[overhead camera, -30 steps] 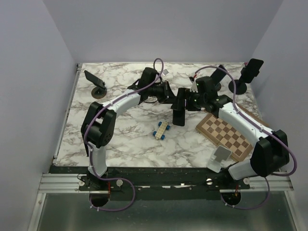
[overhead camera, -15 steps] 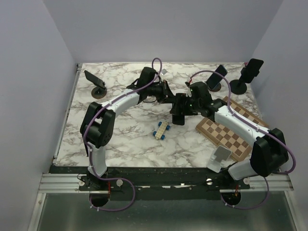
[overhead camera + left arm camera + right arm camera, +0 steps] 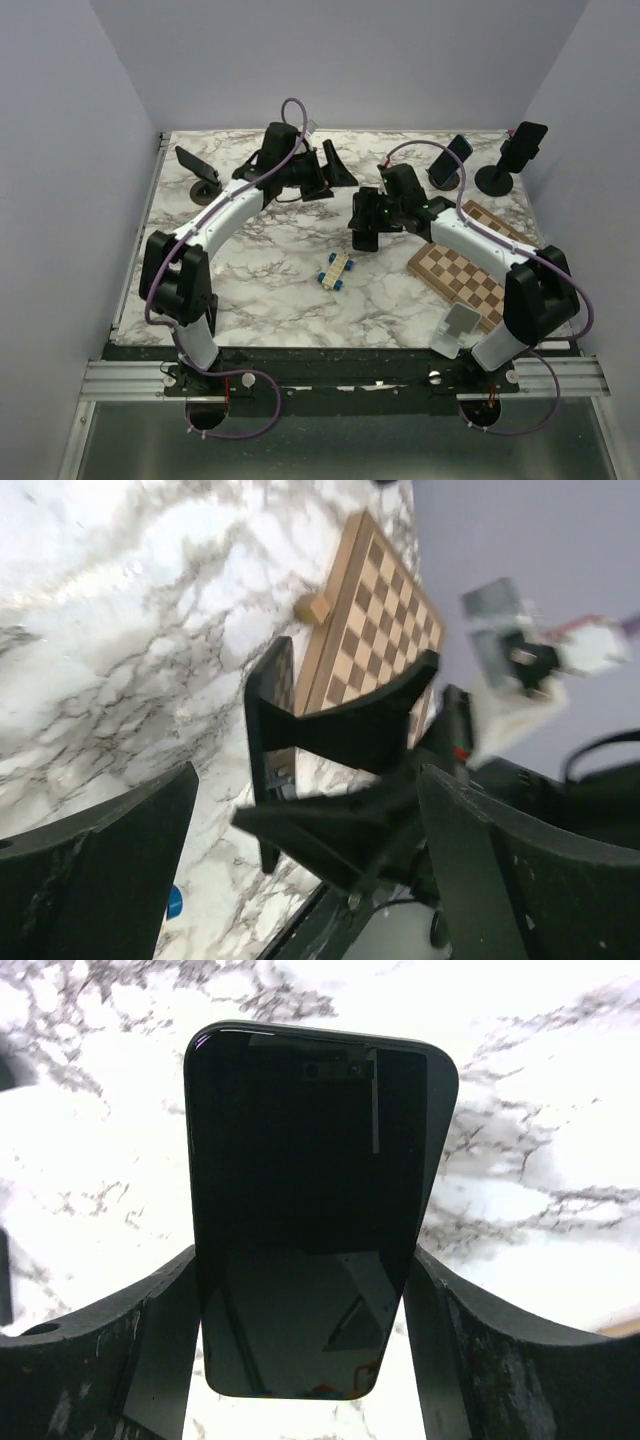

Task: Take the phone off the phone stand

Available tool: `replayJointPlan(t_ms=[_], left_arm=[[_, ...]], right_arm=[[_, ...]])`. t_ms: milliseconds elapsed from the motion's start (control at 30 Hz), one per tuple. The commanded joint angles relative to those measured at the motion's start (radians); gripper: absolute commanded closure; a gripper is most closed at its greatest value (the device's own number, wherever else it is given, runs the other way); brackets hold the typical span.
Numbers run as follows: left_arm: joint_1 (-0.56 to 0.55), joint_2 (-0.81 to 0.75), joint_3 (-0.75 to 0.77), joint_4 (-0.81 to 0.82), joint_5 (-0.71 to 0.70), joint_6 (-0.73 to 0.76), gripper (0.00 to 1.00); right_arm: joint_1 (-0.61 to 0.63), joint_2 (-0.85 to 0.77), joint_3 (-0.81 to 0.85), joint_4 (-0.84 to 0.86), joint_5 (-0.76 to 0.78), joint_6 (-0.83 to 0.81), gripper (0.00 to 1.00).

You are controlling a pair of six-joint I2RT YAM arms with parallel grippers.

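**Surface and room.** The table (image 3: 260, 300) has a white marble pattern with grey-brown veining. A ribbed metal rail (image 3: 340, 378) runs along its near edge. Plain lavender walls (image 3: 330, 60) close it in at the back and on both sides.

**Task items.** The phone (image 3: 318, 1160) is off the phone stand (image 3: 340, 735). It stands upright with its dark screen facing the right wrist camera. The right gripper (image 3: 303, 1260) clamps it by its two long edges, jaws set to the phone's width. From overhead the phone hangs above mid-table, near the open left gripper but apart from it.

The left gripper (image 3: 308, 775) has nothing between its fingers (image 3: 100, 870), which are wide open. The gripper is clear of the marble and towards the back of the table. Neither finger touches anything.

**Other items.**
- A chessboard (image 3: 470, 280) lies at the right.
- A small cream-and-blue toy (image 3: 337, 270) lies at centre.
- A white stand (image 3: 458, 328) sits at the near right edge.
- Three more handsets sit on dark stands: the back-left handset (image 3: 198, 165), the back-right handset (image 3: 450, 158) and the corner handset (image 3: 525, 140).

**Markings.** A pale strip crosses the top of the phone's screen and small coloured marks sit at its lower edge. Neither is legible.
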Motion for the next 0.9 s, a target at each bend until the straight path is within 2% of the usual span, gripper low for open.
replayJointPlan(t_ms=[0,133,267,433,500,600,733,867], left_arm=[[0.053,-0.203,0.003,-0.153,-0.187,0.116,0.01],[0.092,-0.384,-0.005,-0.35,-0.459,0.216,0.01],[0.164,-0.594,-0.08,-0.405,-0.572,0.285,0.01],[0.286,-0.867,-0.227,-0.367,-0.712,0.318,0.01],[0.296,-0.961,-0.276,-0.335,-0.799,0.344,0.01],[0.296,-1.094,-0.376,-0.22,-0.848,0.432,0.01],[0.296,-1.19,-0.478,-0.113,-0.882,0.518,0.01],[0.296,-1.225,-0.538,-0.096,-0.929,0.552,0.01]], right_arm=[[0.005,0.119,0.125,0.023,0.135,-0.012,0.99],[0.005,0.296,0.282,-0.025,0.206,-0.033,0.97],[0.005,0.476,0.457,-0.098,0.278,-0.049,0.9],[0.004,0.657,0.651,-0.191,0.368,-0.068,0.85],[0.004,0.702,0.691,-0.197,0.38,-0.078,0.84],[0.005,0.767,0.754,-0.245,0.402,-0.083,0.81],[0.004,0.795,0.767,-0.262,0.435,-0.104,0.74],[0.001,0.8,0.759,-0.263,0.491,-0.144,0.68]])
